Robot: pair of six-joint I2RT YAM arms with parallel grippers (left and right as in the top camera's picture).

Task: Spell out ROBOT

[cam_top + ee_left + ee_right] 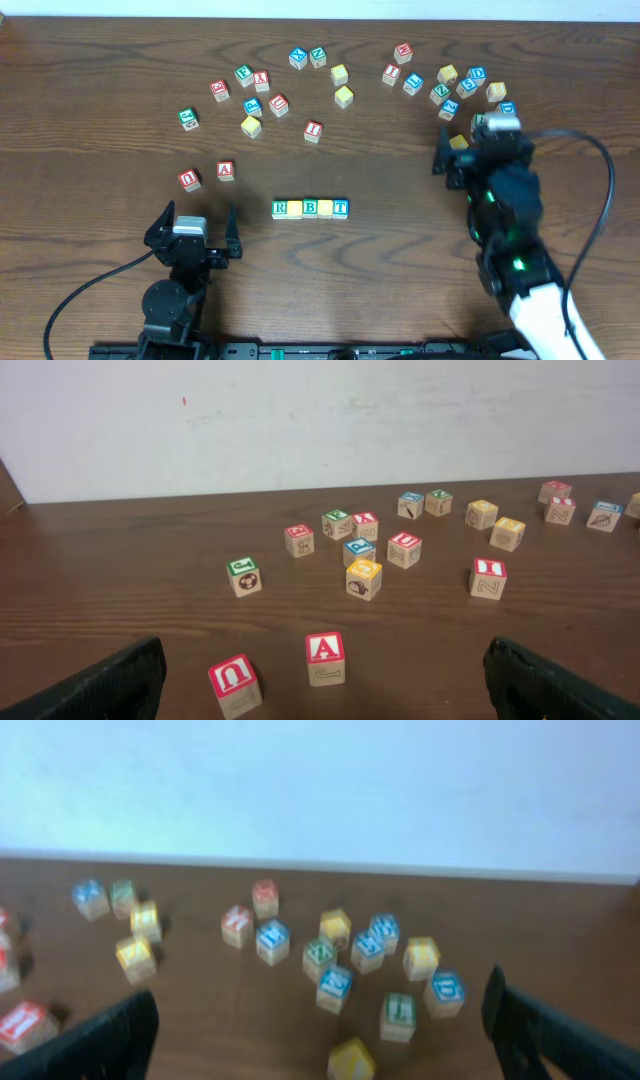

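A row of lettered blocks (pixel 310 208) lies at the table's front middle: a green R, a yellow block, a green B, a yellow block and a blue T. My left gripper (pixel 194 232) is open and empty near the front left, nearer to me than a red U block (pixel 234 682) and a red A block (pixel 325 656). My right gripper (pixel 468 160) is open and empty at the right, high above the table, clear of a yellow block (pixel 352 1060) that also shows in the overhead view (pixel 458 143).
Several loose letter blocks lie across the back of the table: a left group around a green block (pixel 187 118), a middle group around a yellow one (pixel 344 96), and a right cluster (pixel 462 84) close to my right gripper. A red I block (pixel 313 130) stands alone.
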